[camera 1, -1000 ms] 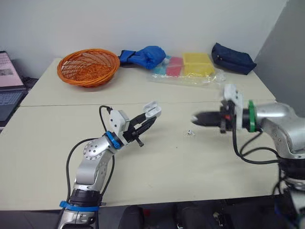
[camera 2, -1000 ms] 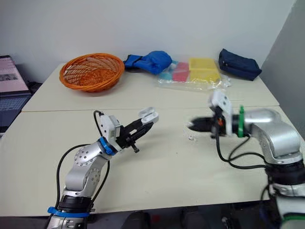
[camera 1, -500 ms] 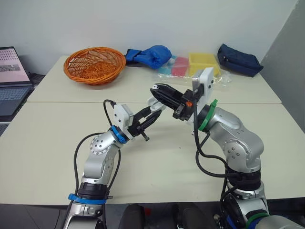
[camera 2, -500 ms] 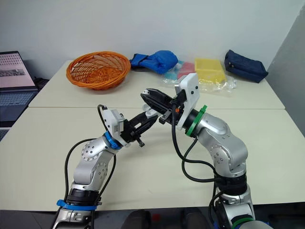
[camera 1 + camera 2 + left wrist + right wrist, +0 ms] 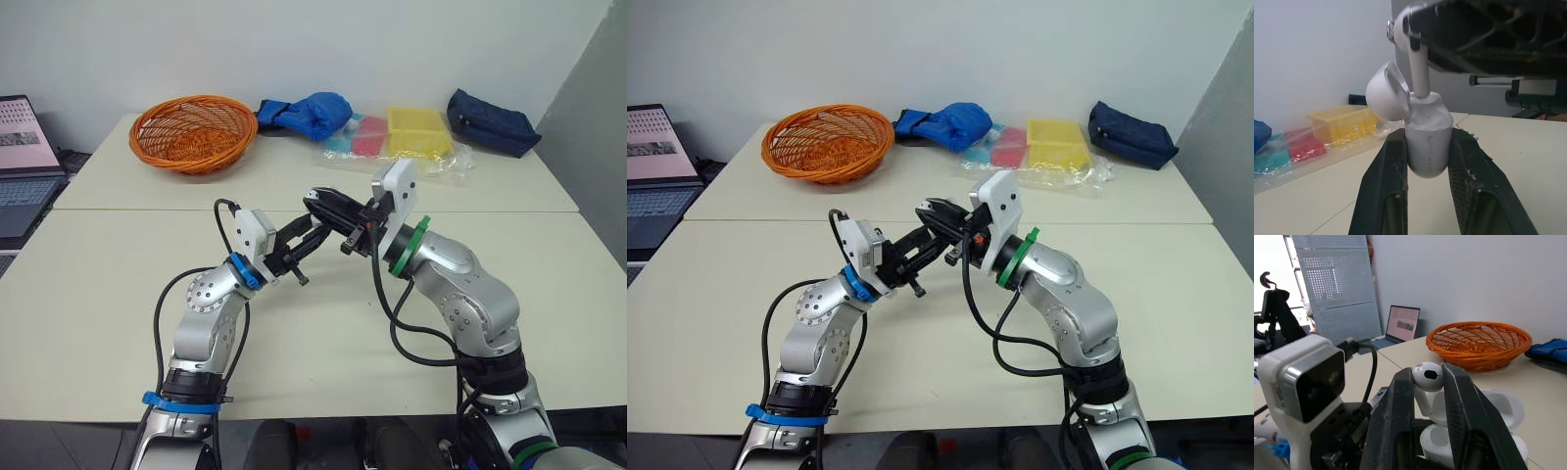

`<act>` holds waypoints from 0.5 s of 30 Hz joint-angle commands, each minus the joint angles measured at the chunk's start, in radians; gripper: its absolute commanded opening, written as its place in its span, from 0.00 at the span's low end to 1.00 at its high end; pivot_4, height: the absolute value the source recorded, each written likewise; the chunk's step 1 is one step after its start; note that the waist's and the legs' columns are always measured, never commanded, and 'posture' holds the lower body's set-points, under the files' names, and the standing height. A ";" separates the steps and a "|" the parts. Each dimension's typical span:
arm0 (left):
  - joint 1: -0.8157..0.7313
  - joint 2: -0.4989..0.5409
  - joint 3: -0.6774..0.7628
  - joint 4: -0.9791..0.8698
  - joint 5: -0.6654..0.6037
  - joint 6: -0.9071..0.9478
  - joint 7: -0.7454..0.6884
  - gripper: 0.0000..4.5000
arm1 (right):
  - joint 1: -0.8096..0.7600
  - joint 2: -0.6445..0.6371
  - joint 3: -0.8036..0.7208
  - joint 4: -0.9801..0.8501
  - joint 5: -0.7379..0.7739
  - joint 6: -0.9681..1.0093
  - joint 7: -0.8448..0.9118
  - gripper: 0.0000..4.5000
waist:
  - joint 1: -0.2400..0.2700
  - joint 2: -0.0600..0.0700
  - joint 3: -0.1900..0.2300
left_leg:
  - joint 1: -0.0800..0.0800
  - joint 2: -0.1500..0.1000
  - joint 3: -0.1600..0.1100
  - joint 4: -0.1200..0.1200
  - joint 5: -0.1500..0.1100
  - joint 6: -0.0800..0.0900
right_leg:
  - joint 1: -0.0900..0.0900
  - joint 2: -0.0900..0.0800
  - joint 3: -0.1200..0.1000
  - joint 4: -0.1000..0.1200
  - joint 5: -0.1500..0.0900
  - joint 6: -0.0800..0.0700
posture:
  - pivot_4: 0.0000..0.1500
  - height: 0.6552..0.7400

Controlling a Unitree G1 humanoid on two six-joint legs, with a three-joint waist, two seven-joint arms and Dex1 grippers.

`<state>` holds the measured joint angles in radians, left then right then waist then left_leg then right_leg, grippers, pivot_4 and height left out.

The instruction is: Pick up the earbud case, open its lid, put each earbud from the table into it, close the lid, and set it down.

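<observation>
**Holding an earbud at the mouth of the open case**

The left claw [image 5: 313, 233] is clamped on the earbud case [image 5: 1427, 142], one black finger pressed to each side of its rounded white body. It holds the case in the air above the middle of the worktop [image 5: 108, 294], clear of the surface. The case sits upright between the fingers, and its lid [image 5: 1387, 93] is swung open and tipped back to one side on its hinge.

The right claw [image 5: 1428, 377] reaches in from the right side and meets the left one over the worktop's middle. Its two fingers are closed on the head of a white earbud [image 5: 1428, 376]. The earbud's stem [image 5: 1419, 73] points down into the open top of the case, and its lower end is at the opening. How far it has gone in cannot be told.

An orange basket [image 5: 187, 132] stands near the far left corner. Along the far edge lie a blue cloth bundle [image 5: 304, 113] and a yellow box [image 5: 419, 130] among clear plastic wrapping. A dark blue pouch [image 5: 490, 120] lies near the far right corner. An open laptop [image 5: 24, 157] sits beyond the left edge.
</observation>
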<state>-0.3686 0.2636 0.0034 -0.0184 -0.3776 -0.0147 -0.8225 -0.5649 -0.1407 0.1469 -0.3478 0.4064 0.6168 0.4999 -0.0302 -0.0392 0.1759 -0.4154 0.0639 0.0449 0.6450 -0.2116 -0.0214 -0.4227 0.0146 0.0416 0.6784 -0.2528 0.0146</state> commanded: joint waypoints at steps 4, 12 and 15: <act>-0.023 -0.007 -0.004 -0.024 -0.021 -0.004 -0.001 0.17 | 0.005 -0.018 0.013 -0.001 -0.018 -0.043 0.007 0.10 | 0.000 0.000 0.000 | 0.000 0.000 0.000 0.000 0.000 0.000 | 0.000 0.000 0.000 0.000 0.000 0.000 | 1.00 1.00; -0.033 -0.007 -0.003 -0.019 -0.022 -0.005 -0.004 0.17 | 0.021 -0.027 0.030 -0.008 -0.028 -0.040 0.014 0.10 | 0.000 0.000 0.000 | 0.000 0.000 0.000 0.000 0.000 0.000 | 0.000 0.000 0.000 0.000 0.000 0.000 | 1.00 1.00; -0.034 -0.008 -0.003 -0.019 -0.024 -0.004 -0.006 0.17 | 0.030 -0.033 0.040 -0.011 -0.034 -0.043 0.011 0.10 | 0.000 0.000 0.000 | 0.000 0.000 0.000 0.000 0.000 0.000 | 0.000 0.000 0.000 -0.001 0.000 0.000 | 1.00 1.00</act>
<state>-0.3743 0.2620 -0.0017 -0.0018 -0.3795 -0.0058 -0.8272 -0.5401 -0.1703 0.1788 -0.3312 0.3742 0.5763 0.5073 -0.0301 -0.0392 0.1759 -0.4158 0.0639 0.0449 0.6447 -0.2116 -0.0214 -0.4229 0.0146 0.0417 0.6778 -0.2529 0.0146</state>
